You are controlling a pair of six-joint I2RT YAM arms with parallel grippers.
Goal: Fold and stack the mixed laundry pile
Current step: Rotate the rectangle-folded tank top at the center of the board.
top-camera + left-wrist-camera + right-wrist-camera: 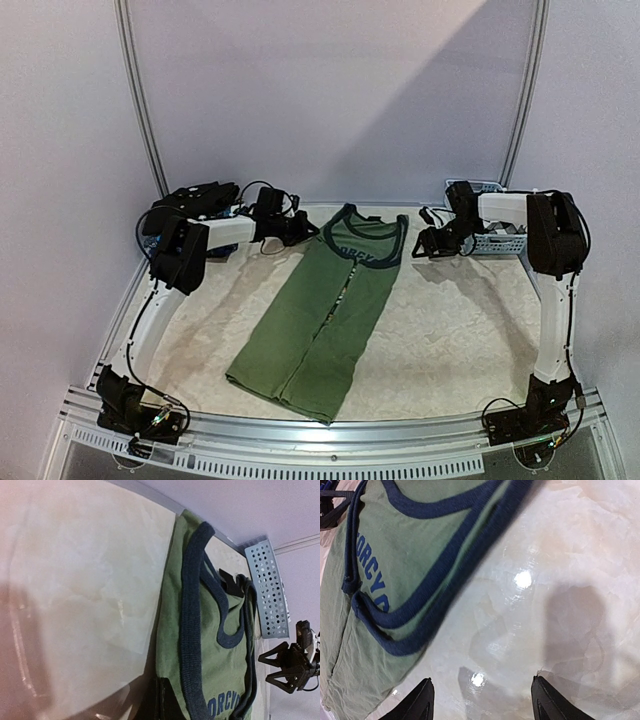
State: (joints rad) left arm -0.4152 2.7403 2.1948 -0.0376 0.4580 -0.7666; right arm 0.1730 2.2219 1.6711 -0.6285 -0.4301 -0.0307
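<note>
- the left gripper (303, 230) sits low near the far edge of the cream marbled table (450, 330), its jaws pressed fully together right at the shoulder edge of the garment. from here i can't tell whether any cloth is caught between them.
- the olive-green cotton top with dark blue trim and blue lettering (320, 330) lies flat in the middle of the table. it is folded lengthwise into a long narrow strip, with the neckline at the far end and the hem towards the arm bases, slanting a little to the left.
- the right gripper (482, 680) hangs just beside the top's right shoulder, over bare table. its two black fingers (422, 700) are spread well apart with nothing between them.
- a light-blue plastic lattice basket (497, 243) stands at the far right edge, behind the right arm.
</note>
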